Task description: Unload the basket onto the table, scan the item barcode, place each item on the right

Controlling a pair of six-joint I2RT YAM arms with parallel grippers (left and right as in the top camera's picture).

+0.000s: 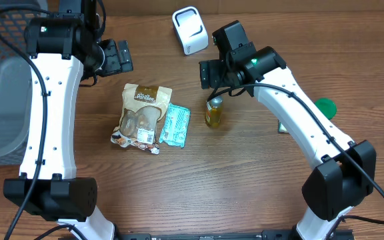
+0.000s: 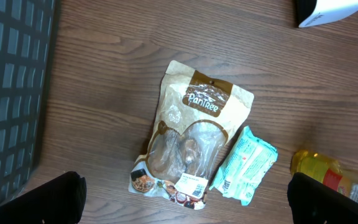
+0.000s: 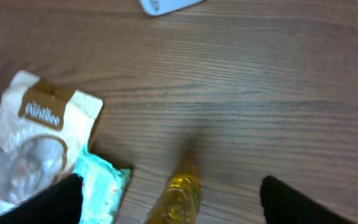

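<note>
Overhead: right pincer above the bottle

I see a wood-grain bench (image 1: 245,187), a grey plastic basket (image 1: 5,27) at its left edge, and the white scanner (image 1: 190,30) at the far side. My right pincer (image 3: 169,180) is spread wide, above the yellow bottle (image 1: 213,113) (near the teal packet (image 1: 175,125)), not touching it. My left pincer (image 1: 127,57) gapes fully, empty.

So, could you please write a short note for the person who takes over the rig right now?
Left gripper: open, holds nothing.
Right gripper: open, just above the oil bottle, not gripping it.
Things: the bottle is right of the teal packet and the brown pouch; the white scanner is at the far edge.
Done: no item lifted.
Left: grasp an item and show its barcode to the scanner.
</note>
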